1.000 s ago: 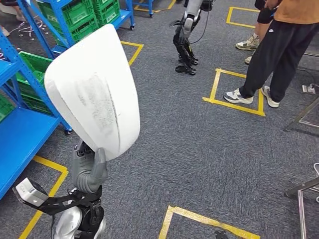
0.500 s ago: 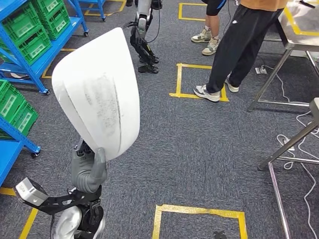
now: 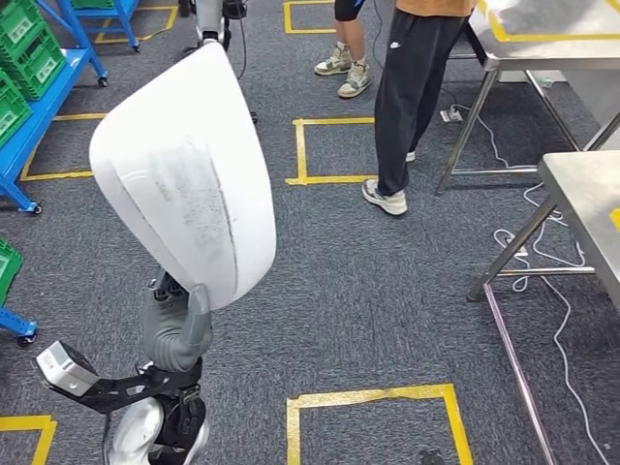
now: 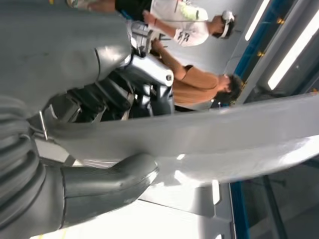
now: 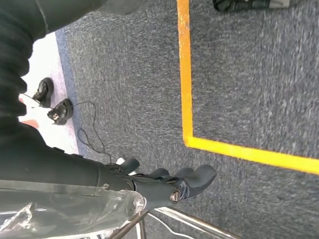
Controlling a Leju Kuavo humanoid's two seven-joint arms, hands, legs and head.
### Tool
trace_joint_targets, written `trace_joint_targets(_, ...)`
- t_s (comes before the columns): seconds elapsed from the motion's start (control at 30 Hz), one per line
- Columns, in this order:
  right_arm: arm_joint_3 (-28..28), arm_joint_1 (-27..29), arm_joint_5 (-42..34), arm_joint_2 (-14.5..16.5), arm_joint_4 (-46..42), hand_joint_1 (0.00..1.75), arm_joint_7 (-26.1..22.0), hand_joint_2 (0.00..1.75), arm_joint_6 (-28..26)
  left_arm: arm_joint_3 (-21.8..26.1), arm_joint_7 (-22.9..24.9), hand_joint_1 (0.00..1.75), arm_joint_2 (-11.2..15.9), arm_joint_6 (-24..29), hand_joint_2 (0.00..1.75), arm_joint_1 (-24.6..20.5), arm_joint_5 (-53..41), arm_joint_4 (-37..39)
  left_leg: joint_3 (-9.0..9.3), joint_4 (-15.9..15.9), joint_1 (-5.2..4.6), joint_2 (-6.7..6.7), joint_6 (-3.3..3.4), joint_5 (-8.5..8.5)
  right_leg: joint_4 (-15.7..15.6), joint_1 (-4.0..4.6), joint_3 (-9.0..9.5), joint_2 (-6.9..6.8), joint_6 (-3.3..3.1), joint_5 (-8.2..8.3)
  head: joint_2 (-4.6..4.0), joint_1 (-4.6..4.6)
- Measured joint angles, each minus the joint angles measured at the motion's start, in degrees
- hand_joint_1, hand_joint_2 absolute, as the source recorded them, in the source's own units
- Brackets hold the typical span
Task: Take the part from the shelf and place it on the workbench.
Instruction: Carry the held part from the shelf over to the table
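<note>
In the head view the part (image 3: 186,174) is a large white curved shell with a scuffed grey patch, standing upright at the left. My left hand (image 3: 175,325) grips its lower edge from below, thumb against the front. In the left wrist view the thumb (image 4: 112,179) presses on the pale slab of the part (image 4: 211,139). The metal workbench (image 3: 585,194) stands at the right edge, well apart from the part. In the right wrist view my right hand (image 5: 169,184) hangs over the carpet, its dark fingers stretched out and holding nothing.
A person in black trousers (image 3: 410,97) stands ahead, beside a second metal table (image 3: 541,29). Another person's legs (image 3: 347,48) are farther back. Blue shelves with green crates (image 3: 29,68) are at the far left. Cables (image 3: 541,252) trail under the workbench. Yellow tape squares (image 3: 329,145) mark the carpet.
The whole view has swung right: the blue shelves slid off to the left and the workbench came in at the right. My left hand still holds the part the same way.
</note>
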Motion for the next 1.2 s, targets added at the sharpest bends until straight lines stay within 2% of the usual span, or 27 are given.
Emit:
trace_joint_targets(0.03,-0.01,0.09,0.01,0.0,-0.01,0.0,0.09,1.75,-0.03,-0.02,0.0,1.75,-0.02,-0.02,1.75,-0.02,-0.01,0.0,0.07,0.14,0.12,-0.22,-0.33,-0.3,-0.18,-0.06,0.03,0.65,-0.29,0.08,0.0,-0.02)
trace_joint_targets(0.1,-0.02,0.1,0.2,0.0,-0.02,0.0,0.34,1.75,-0.07,-0.02,0.0,1.75,-0.02,-0.05,1.75,-0.03,0.0,0.0,-1.12,3.12,0.31,-2.55,-0.87,-2.39,-0.59,-0.38,0.29,1.97,-0.85,0.3,0.0,-0.26)
trace_joint_targets(0.17,-0.02,0.0,0.5,0.02,-0.02,0.0,0.5,1.75,-0.08,0.05,0.0,1.75,0.12,-0.06,1.75,0.17,0.05,0.01,-4.77,10.37,0.38,-5.17,-1.08,-5.88,-0.66,-0.58,0.24,3.36,-1.16,0.37,0.0,-0.62)
trace_joint_targets(0.2,-0.02,-0.02,0.6,0.02,-0.02,0.0,0.52,1.75,-0.07,0.09,0.0,1.75,0.21,-0.04,1.75,0.32,0.09,0.01,-6.7,13.82,0.39,-5.6,-1.13,-7.05,-0.66,-0.63,0.2,4.14,-1.22,0.37,0.0,-0.72)
trace_joint_targets(0.23,-0.02,0.03,0.66,0.03,-0.02,0.0,0.52,1.75,-0.07,0.11,0.0,1.75,0.31,-0.02,1.75,0.44,0.11,0.01,-7.95,15.75,0.4,-5.75,-1.16,-7.16,-0.65,-0.68,0.18,4.97,-1.21,0.38,0.0,-0.77)
trace_joint_targets(0.27,-0.02,0.09,0.68,0.03,-0.02,0.0,0.52,1.75,-0.06,0.13,0.0,1.75,0.39,0.01,1.75,0.51,0.12,0.01,-8.2,15.62,0.44,-5.83,-1.2,-6.12,-0.64,-0.77,0.18,5.8,-1.14,0.41,0.0,-0.78)
trace_joint_targets(0.3,-0.02,0.14,0.68,0.03,-0.02,0.0,0.52,1.75,-0.06,0.15,0.0,1.75,0.45,0.02,1.75,0.53,0.13,0.01,-7.37,13.4,0.55,-6.09,-1.24,-4.14,-0.62,-0.89,0.2,6.65,-1.01,0.46,0.0,-0.79)
trace_joint_targets(0.33,-0.02,0.14,0.69,0.03,-0.02,0.0,0.52,1.75,-0.06,0.17,0.0,1.75,0.5,0.03,1.75,0.53,0.14,0.01,-5.79,9.85,0.79,-6.97,-1.36,-1.82,-0.58,-1.02,0.2,7.52,-0.77,0.51,0.0,-0.81)
trace_joint_targets(0.37,-0.02,0.08,0.7,0.04,-0.02,0.0,0.52,1.75,-0.06,0.19,0.0,1.75,0.53,0.03,1.75,0.52,0.14,0.01,-4.08,6.05,1.13,-8.55,-1.51,-0.08,-0.36,-1.04,0.05,8.35,-0.42,0.52,0.0,-0.87)
trace_joint_targets(0.43,-0.01,-0.03,0.75,0.04,-0.02,0.0,0.52,1.75,-0.07,0.22,0.0,1.75,0.54,0.03,1.75,0.55,0.15,0.01,-2.02,1.41,1.58,-11.1,-1.39,1.21,-0.11,-1.14,-0.49,9.75,0.33,0.62,0.0,-0.99)
trace_joint_targets(0.47,0.0,0.03,0.8,0.04,-0.02,0.0,0.52,1.75,-0.07,0.25,0.0,1.75,0.53,0.03,1.75,0.58,0.15,0.01,-1.82,0.82,1.55,-11.46,-1.08,1.03,-0.12,-1.21,-0.76,10.35,0.74,0.74,0.0,-1.06)
trace_joint_targets(0.5,0.01,0.18,0.86,0.04,-0.02,0.0,0.52,1.75,-0.08,0.28,0.0,1.75,0.51,0.02,1.75,0.6,0.16,0.01,-1.83,0.81,1.47,-10.88,-0.6,1.01,-0.33,-1.43,-1.01,10.88,1.1,0.92,0.0,-1.1)
trace_joint_targets(0.53,0.01,0.39,0.93,0.04,-0.02,0.0,0.52,1.75,-0.12,0.3,-0.01,1.75,0.49,0.02,1.75,0.62,0.16,0.0,-1.77,0.72,1.39,-10.19,-0.14,1.09,-0.26,-1.46,-1.22,10.33,1.41,0.94,0.0,-1.11)
trace_joint_targets(0.6,0.04,0.53,1.14,0.04,-0.02,0.0,0.43,1.75,-0.35,0.34,-0.05,1.75,0.42,0.01,1.75,0.67,0.15,-0.03,-1.61,0.58,1.29,-8.71,0.72,1.21,2.28,-1.23,-2.67,6.95,1.76,-0.53,0.0,-0.74)
trace_joint_targets(0.63,0.08,0.39,1.28,0.04,-0.02,0.0,0.35,1.75,-0.54,0.41,-0.08,1.75,0.39,0.02,1.75,0.74,0.11,-0.05,-1.57,0.57,1.12,-7.88,1.01,1.18,5.45,-1.06,-4.18,4.77,1.82,-2.21,0.0,-0.53)
trace_joint_targets(0.67,0.13,0.18,1.43,0.04,-0.02,0.0,0.26,1.75,-0.69,0.5,-0.1,1.75,0.38,0.02,1.75,0.82,0.06,-0.06,-1.56,0.57,0.93,-7.0,1.23,1.12,9.45,-0.99,-6.15,3.49,1.87,-4.17,0.0,-0.37)
trace_joint_targets(0.7,0.16,0.01,1.56,0.05,-0.02,0.0,0.19,1.75,-0.79,0.6,-0.11,1.75,0.39,0.03,1.75,0.89,0.02,-0.06,-1.55,0.58,0.77,-6.08,1.35,1.06,13.26,-1.0,-7.96,3.02,1.89,-5.75,0.0,-0.37)
trace_joint_targets(0.73,0.19,-0.09,1.66,0.05,-0.02,0.0,0.16,1.75,-0.83,0.7,-0.11,1.75,0.39,0.03,1.75,0.95,-0.03,-0.06,-1.52,0.58,0.65,-5.19,1.42,1.0,15.9,-0.99,-9.14,2.83,1.85,-6.56,0.0,-0.37)
trace_joint_targets(0.77,0.21,-0.07,1.71,0.06,-0.02,0.0,0.17,1.75,-0.82,0.78,-0.11,1.75,0.39,0.03,1.75,0.97,-0.05,-0.06,-1.46,0.58,0.58,-4.43,1.45,0.91,16.4,-0.98,-9.2,2.76,1.77,-6.29,0.0,-0.37)
trace_joint_targets(0.8,0.22,-0.03,1.74,0.07,-0.02,0.0,0.2,1.75,-0.8,0.86,-0.11,1.75,0.38,0.03,1.75,0.99,-0.07,-0.06,-1.35,0.59,0.53,-3.72,1.41,0.81,14.47,-0.94,-7.96,2.6,1.64,-5.05,0.0,-0.37)
trace_joint_targets(0.83,0.22,-0.01,1.76,0.07,-0.02,0.0,0.24,1.75,-0.79,0.93,-0.11,1.75,0.35,0.03,1.75,0.99,-0.08,-0.07,-1.17,0.59,0.49,-3.07,1.31,0.67,10.77,-0.85,-5.73,1.98,1.44,-3.31,0.0,-0.36)
trace_joint_targets(0.9,0.24,-0.19,1.79,0.07,-0.02,0.0,0.28,1.75,-0.78,1.04,-0.11,1.75,0.29,0.03,1.75,1.0,-0.09,-0.09,-0.8,0.64,0.26,-1.91,0.83,0.3,3.27,-0.37,-1.36,-0.19,0.89,-0.94,0.0,-0.4)
trace_joint_targets(0.97,0.26,-0.35,1.79,0.05,-0.02,0.0,0.27,1.75,-0.76,1.13,-0.11,1.75,0.23,0.03,1.75,1.02,-0.1,-0.1,-0.58,0.63,0.03,-0.97,0.28,0.06,0.6,0.08,0.05,-1.01,0.3,-0.57,0.0,-0.46)
trace_joint_targets(1.03,0.27,-0.23,1.76,0.04,-0.02,0.0,0.28,1.75,-0.7,1.16,-0.11,1.75,0.15,0.03,1.75,1.01,-0.14,-0.12,-0.35,0.49,0.17,-0.38,-0.31,-0.13,0.37,0.08,-0.02,0.31,-0.3,-0.36,0.0,-0.46)
trace_joint_targets(1.1,0.27,-0.14,1.73,0.04,-0.02,0.0,0.28,1.75,-0.64,1.15,-0.13,1.75,0.1,0.02,1.75,1.01,-0.17,-0.16,-0.87,2.1,0.42,-2.29,-0.92,-1.51,-0.06,-0.17,0.16,1.63,-0.86,-0.14,0.0,-0.59)
trace_joint_targets(1.17,0.27,-0.26,1.73,0.05,-0.02,0.0,0.28,1.75,-0.58,1.19,-0.15,1.75,0.17,0.02,1.75,1.1,-0.17,-0.21,-3.68,7.96,0.53,-5.01,-1.24,-4.69,-0.23,-0.39,0.27,2.95,-1.23,-0.05,0.0,-0.92)
trace_joint_targets(1.2,0.28,-0.31,1.73,0.06,-0.02,0.0,0.28,1.75,-0.53,1.21,-0.15,1.75,0.25,0.02,1.75,1.17,-0.17,-0.21,-5.69,11.71,0.53,-5.51,-1.31,-6.23,-0.23,-0.41,0.24,3.67,-1.34,-0.04,0.0,-1.05)
